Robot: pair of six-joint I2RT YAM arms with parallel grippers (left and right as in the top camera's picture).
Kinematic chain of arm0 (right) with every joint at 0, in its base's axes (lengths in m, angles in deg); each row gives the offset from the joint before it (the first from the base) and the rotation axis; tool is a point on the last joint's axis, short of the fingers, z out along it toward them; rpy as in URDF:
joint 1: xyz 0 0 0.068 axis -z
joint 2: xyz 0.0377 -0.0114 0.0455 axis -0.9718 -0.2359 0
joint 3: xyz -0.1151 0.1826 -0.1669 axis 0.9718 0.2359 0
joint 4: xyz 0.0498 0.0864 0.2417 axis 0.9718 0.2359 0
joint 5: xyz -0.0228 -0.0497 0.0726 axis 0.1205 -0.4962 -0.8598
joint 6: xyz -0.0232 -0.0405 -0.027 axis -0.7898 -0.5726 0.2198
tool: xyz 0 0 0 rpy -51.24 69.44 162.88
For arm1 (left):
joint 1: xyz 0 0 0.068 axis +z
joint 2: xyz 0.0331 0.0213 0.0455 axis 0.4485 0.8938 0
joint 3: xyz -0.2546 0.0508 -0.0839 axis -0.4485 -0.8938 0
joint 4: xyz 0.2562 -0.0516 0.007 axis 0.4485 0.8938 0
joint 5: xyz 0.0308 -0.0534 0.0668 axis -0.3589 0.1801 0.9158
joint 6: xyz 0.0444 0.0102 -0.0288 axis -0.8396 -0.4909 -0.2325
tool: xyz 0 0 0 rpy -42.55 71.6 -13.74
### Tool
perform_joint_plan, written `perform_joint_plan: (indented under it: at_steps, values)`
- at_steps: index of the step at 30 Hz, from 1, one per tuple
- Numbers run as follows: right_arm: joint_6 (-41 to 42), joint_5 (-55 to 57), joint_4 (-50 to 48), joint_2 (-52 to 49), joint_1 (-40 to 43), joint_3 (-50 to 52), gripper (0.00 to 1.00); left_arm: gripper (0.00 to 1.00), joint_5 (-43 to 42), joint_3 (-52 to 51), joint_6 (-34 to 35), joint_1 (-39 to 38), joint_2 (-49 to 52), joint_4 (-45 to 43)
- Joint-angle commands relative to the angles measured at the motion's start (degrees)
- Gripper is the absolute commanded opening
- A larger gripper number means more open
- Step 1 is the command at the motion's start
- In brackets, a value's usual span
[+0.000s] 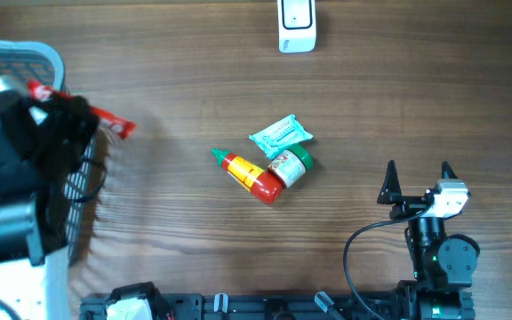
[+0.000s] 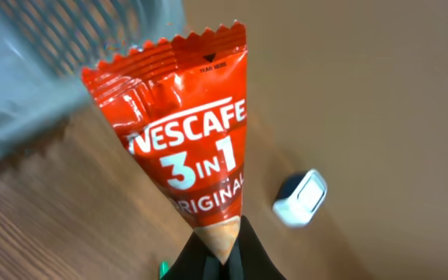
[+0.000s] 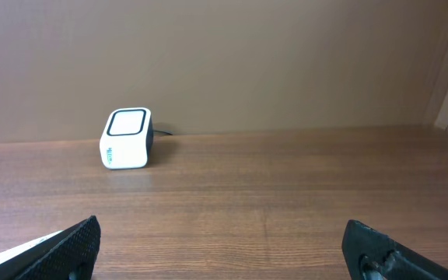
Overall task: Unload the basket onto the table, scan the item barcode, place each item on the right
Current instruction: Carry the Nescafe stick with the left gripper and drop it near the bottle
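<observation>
- Glossy red sachet [image 2: 185, 132], serrated top edge; left side, beside grey lattice basket [image 1: 25, 55].
- Left end effector [image 2: 221, 257]: clamped on sachet's middle.
- Right end effector [image 1: 418, 171]: fully spread, empty, near right over wood-grain table [image 1: 238, 258].
- White boxy scanner [image 1: 297, 25]: far centre.

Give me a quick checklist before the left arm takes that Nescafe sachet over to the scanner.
1. Left gripper shut on the Nescafe sachet: ok.
2. Barcode side known: cannot tell; only the logo face shows.
3. Barcode scanner unobstructed: ok.
4. Right gripper open, empty, away from the scanner: ok.
5. Sachet at the scanner: not ok; it is beside the basket.
</observation>
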Motion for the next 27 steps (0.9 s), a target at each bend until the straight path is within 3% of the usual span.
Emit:
perform_joint_plan:
  at_steps: [1, 6, 13, 19, 27]
  values:
    - [-0.52, -0.94, -0.11, 0.00, -0.35, 0.15, 1.00, 0.04, 2.93, -0.15, -1.36, -7.02, 5.90, 0.83]
    - [-0.50, -0.94, -0.11, 0.00, -0.35, 0.15, 1.00, 0.04, 3.85, -0.15, -1.36, -16.37, 14.75, 0.76]
    - [-0.50, -0.94, -0.11, 0.00, -0.35, 0.15, 1.00, 0.04, 13.70, -0.17, -1.33, -28.44, 29.66, -1.38]
    - [-0.50, -0.94, -0.11, 0.00, -0.35, 0.15, 1.00, 0.04, 15.58, -0.17, -1.09, -29.83, 37.51, -4.48]
    - [-0.50, -0.94, -0.11, 0.00, -0.35, 0.15, 1.00, 0.04, 16.55, -0.17, -1.14, -29.00, 37.90, -10.12]
